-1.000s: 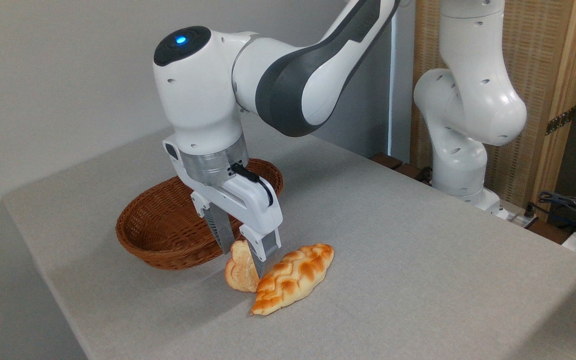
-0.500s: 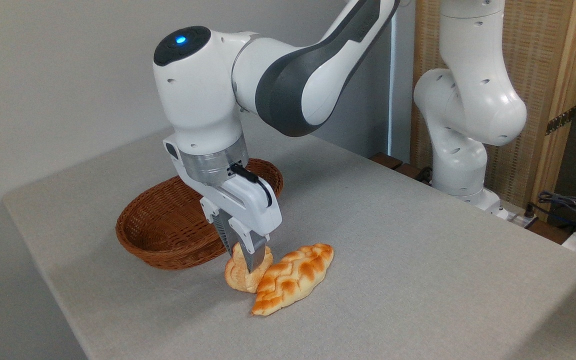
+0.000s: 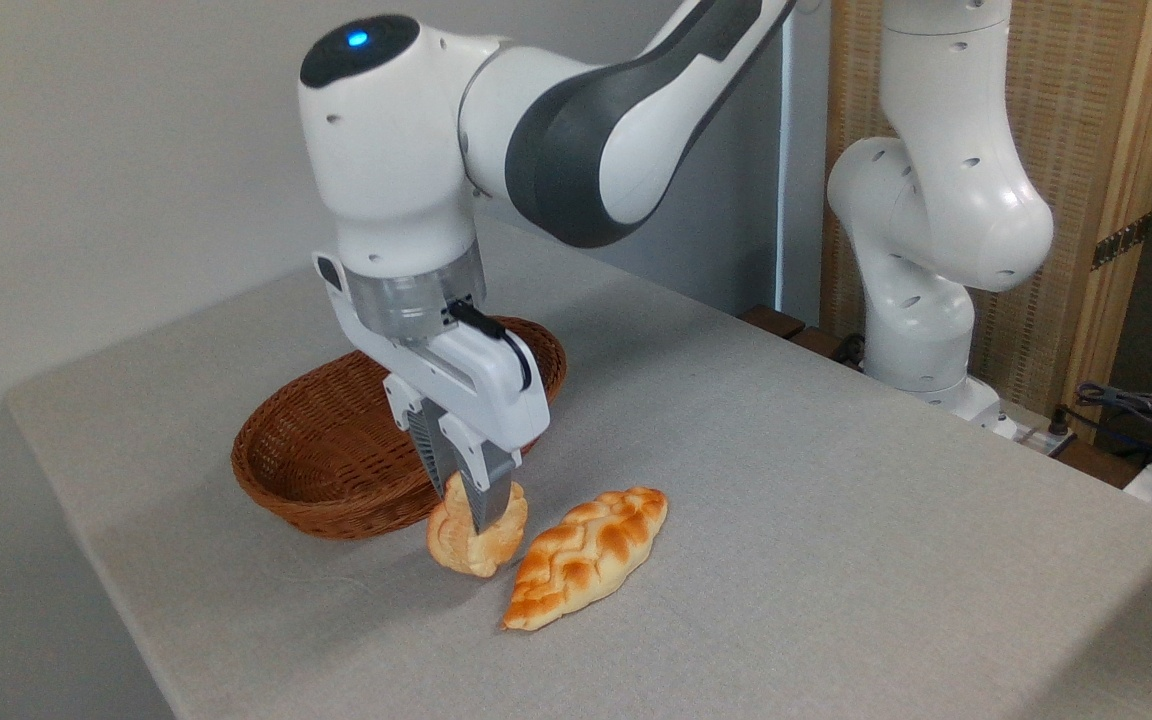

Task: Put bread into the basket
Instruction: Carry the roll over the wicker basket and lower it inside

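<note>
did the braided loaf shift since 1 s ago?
No. The braided loaf lies where it did, judged against the basket. Only the bun, pinched in the gripper, came away from it, up and leftward.

Grey cloth-covered table, reddish-brown wicker basket resting on it, braided loaf lying just beside the basket

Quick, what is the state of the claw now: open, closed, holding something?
Claw: closed on the bread, pinching it from above, just in front of the basket.
</note>
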Controlling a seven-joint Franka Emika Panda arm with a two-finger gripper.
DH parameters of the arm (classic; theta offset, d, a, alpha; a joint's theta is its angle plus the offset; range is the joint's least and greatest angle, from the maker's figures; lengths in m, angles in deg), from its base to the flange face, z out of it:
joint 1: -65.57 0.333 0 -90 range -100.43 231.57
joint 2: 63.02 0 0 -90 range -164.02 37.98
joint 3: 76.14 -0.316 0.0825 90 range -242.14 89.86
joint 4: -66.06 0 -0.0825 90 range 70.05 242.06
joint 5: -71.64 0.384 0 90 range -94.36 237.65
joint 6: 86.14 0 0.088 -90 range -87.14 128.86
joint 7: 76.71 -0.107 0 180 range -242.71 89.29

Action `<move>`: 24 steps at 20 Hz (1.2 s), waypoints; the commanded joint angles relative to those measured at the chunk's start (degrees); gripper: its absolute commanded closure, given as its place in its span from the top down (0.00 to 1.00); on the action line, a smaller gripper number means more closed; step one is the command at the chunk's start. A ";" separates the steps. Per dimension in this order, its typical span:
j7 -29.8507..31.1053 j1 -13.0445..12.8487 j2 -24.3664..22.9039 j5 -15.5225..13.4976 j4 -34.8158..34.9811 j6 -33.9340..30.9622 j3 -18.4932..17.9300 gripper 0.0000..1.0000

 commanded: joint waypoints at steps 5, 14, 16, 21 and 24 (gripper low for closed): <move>-0.28 -0.06 -4.01 -5.32 -2.92 0.51 2.87 0.42; 0.61 -0.41 -2.70 -6.82 -3.01 1.39 10.08 1.00; 0.60 -0.50 -2.26 -6.82 -3.01 1.39 10.61 1.00; 0.69 -0.50 -1.46 -6.82 -3.01 1.39 11.14 1.00; 0.69 -0.50 -1.46 -6.82 -3.01 1.39 11.14 1.00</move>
